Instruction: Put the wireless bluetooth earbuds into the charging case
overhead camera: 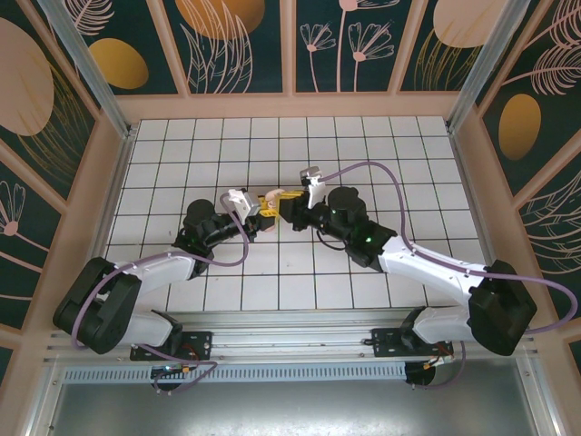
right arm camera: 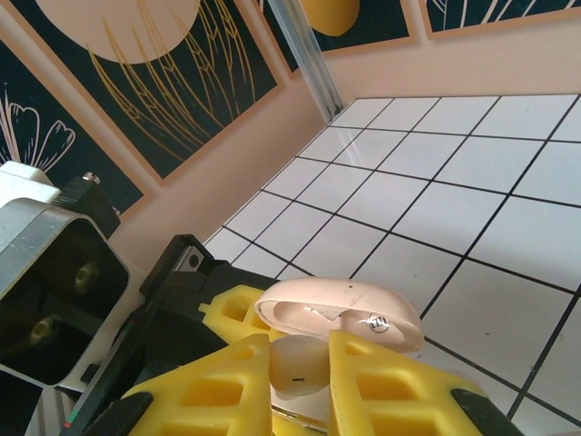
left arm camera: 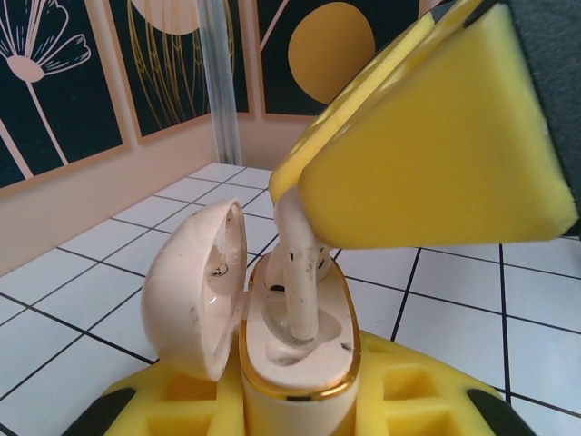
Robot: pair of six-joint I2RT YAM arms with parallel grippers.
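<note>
Seating an earbud (left arm camera: 298, 272) is the step you are on: your right tool (right arm camera: 300, 363) is clamped on its head and comes in from above, with the stem pointing down into the open case (left arm camera: 295, 359). Your left tool (left arm camera: 290, 413) is closed around the case body and holds it above the bench (left arm camera: 454, 318), lid (left arm camera: 195, 291) swung open to the side. In the left wrist view the stem tip sits inside the well but the head stands proud of the gold rim, so I judge the insert as begun, not finished. The earbud leans a little toward the lid. Your next move calls for a short, slow push along the stem's line, straightening it as you go, while the left tool holds the case steady. Release with the right tool only once the head lies flush in its pocket. Whether the second earbud already sits in the other well cannot be told from here; the right finger (left arm camera: 436, 154) hides that side.
</note>
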